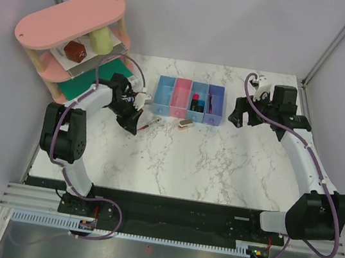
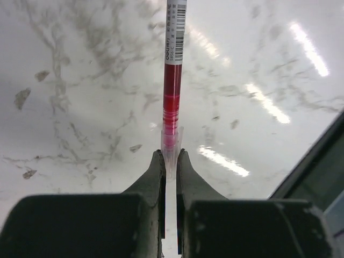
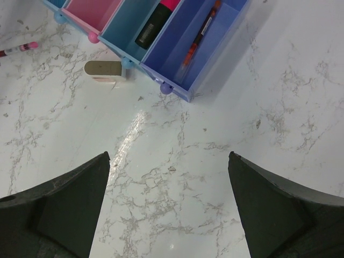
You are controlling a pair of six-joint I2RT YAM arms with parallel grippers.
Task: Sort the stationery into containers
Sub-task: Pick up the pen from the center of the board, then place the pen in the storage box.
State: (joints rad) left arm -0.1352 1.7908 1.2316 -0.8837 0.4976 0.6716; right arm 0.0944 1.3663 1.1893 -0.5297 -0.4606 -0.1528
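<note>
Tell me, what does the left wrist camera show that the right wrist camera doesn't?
Only the left wrist: the left gripper shut on the tip of a thin red pen. Only the right wrist: the right gripper open, a black marker in a light blue bin, another pen in the violet-blue bin, a beige block beside them. Both: the marble table, probably that red pen too.
</note>
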